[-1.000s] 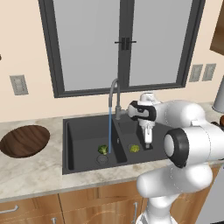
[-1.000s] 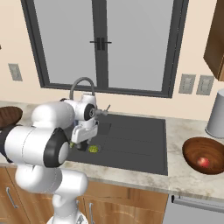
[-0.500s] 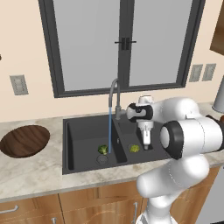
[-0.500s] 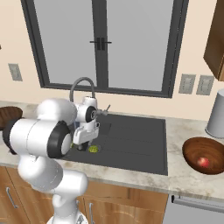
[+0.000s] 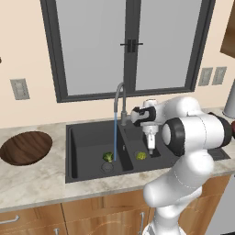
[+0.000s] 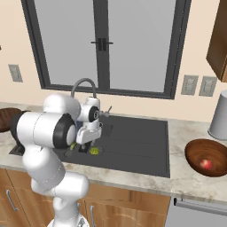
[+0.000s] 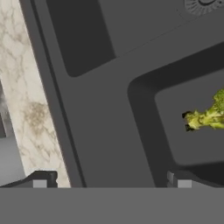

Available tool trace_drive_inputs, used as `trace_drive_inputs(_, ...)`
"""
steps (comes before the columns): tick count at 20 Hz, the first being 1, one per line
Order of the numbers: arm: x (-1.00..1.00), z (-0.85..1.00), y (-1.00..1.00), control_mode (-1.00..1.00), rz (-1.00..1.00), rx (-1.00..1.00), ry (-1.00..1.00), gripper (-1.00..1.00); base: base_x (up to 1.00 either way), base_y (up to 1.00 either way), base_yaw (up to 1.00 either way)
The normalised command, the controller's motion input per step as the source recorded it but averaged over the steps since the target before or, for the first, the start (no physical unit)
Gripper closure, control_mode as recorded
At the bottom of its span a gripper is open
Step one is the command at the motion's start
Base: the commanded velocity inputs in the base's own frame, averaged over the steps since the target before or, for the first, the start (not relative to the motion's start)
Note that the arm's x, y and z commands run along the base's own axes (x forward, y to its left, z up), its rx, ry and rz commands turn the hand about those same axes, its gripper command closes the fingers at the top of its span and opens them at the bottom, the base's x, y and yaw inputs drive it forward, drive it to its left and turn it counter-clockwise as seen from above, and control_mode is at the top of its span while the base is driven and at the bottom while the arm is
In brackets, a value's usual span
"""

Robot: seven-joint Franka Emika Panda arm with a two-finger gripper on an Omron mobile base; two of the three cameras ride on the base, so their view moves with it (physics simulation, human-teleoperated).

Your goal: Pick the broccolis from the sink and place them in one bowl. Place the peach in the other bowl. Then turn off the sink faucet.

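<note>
The black sink [image 5: 87, 137] holds two broccolis: one [image 5: 108, 157] by the left drain under the running water, the other [image 5: 141, 156] in the small middle basin. My gripper [image 5: 150, 146] points down just right of that second floret, open and empty. From the right I see the gripper [image 6: 85, 147] beside the floret [image 6: 94, 150]. In the hand view the broccoli [image 7: 208, 118] lies at the right edge, off to the side of the open gripper [image 7: 109, 183]. The peach [image 6: 205, 164] rests in the right bowl [image 6: 195, 153]. The left bowl [image 5: 25, 147] is empty. Water streams from the faucet [image 5: 119, 98].
A grey canister [image 6: 219, 116] stands on the counter behind the right bowl. The faucet's lever [image 6: 107, 111] sticks out near my hand. The flat drainboard [image 6: 142, 142] stretches right of the basins. Marble counter [image 7: 30, 100] borders the sink.
The elbow has swung farther from the cameras and a little to the left. The hand has edged slightly left and down over the middle basin, jaws still open.
</note>
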Motion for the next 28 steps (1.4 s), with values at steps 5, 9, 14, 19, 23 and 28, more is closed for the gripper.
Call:
trace_drive_inputs(5, 0.18, -0.23, 0.00, -1.00, 0.00, 0.00, 0.05, -1.00, 0.00, 0.00, 0.00)
trace_drive_inputs(9, 0.20, -0.19, 0.00, -1.00, 0.00, 0.00, 0.03, -1.00, 0.00, 0.00, 0.00)
trace_drive_inputs(14, 0.22, -0.14, 0.00, -1.00, 0.00, 0.00, 0.01, -1.00, 0.00, 0.00, 0.00)
trace_drive_inputs(19, 0.19, -0.22, 0.00, -1.00, 0.00, 0.00, 0.00, -1.00, 0.00, 0.00, 0.00)
trace_drive_inputs(23, 0.16, -0.28, 0.00, -1.00, 0.00, 0.00, 0.00, -1.00, 0.00, 0.00, 0.00)
trace_drive_inputs(28, 0.21, -0.22, 0.00, -1.00, 0.00, 0.00, 0.00, -1.00, 0.00, 0.00, 0.00)
